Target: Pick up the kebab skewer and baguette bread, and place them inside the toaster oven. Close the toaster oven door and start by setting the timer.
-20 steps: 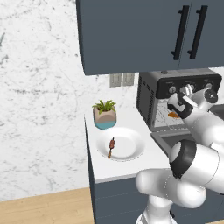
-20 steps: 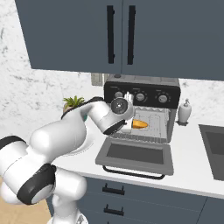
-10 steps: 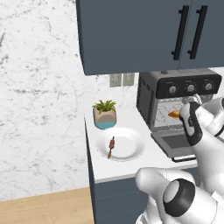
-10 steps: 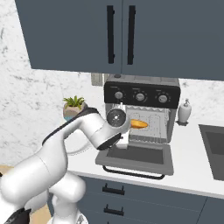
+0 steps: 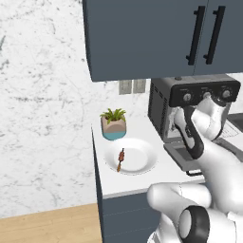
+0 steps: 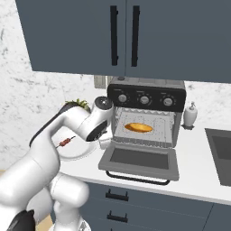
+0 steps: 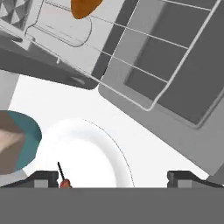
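Our pincer (image 7: 113, 177) is wide open and holds nothing. The bread (image 6: 139, 127) lies on the rack inside the oven (image 6: 146, 115), in the middle of the right view. The skewer (image 5: 120, 159) lies on the white plate (image 5: 142, 161) on the counter (image 5: 142, 182), low in the middle of the left view. The skewer is thin, so we could miss it or push it off the plate. The door (image 6: 140, 160) hangs open near our arm, and we could bump it.
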Tool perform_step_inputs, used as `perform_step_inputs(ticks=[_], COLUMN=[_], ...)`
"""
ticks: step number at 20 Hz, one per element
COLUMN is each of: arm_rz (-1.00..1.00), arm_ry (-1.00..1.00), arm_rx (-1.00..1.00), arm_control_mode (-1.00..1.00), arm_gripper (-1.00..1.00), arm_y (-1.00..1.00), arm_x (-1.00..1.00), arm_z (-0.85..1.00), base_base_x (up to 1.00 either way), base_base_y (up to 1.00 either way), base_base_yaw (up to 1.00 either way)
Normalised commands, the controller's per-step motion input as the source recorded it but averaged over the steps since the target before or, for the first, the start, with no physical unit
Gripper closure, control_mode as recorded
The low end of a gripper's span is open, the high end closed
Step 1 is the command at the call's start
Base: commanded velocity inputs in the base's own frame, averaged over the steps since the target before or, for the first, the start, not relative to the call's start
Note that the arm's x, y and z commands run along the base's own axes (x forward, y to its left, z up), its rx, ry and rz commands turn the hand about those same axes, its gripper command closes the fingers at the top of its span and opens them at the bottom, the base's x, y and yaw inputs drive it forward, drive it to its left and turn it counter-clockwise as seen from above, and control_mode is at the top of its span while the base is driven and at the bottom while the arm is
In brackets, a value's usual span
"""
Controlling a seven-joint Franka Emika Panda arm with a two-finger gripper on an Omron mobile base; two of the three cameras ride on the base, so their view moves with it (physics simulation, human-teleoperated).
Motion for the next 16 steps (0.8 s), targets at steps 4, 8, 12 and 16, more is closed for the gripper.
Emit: perform_step_inputs(ticks=[4,8,12,16], arm_rz=[0.41,0.39,0.38,0.18], arm_ry=[0.4,0.34,0.31,0.19], arm_rx=[-0.06,-0.11,-0.12,-0.15], arm_control_mode=[-1.0,-1.0,-1.0,-1.0], arm_gripper=[-1.0,-1.0,-1.0,-1.0], arm_y=[1.0,1.0,1.0,0.97], arm_x=[0.06,0.0,0.03,0.03], arm_z=[0.0,-0.02,-0.03,-0.26], base_base_x=[0.0,0.0,0.0,0.0], base_base_y=[0.0,0.0,0.0,0.0], base_base_yaw=[0.0,0.0,0.0,0.0])
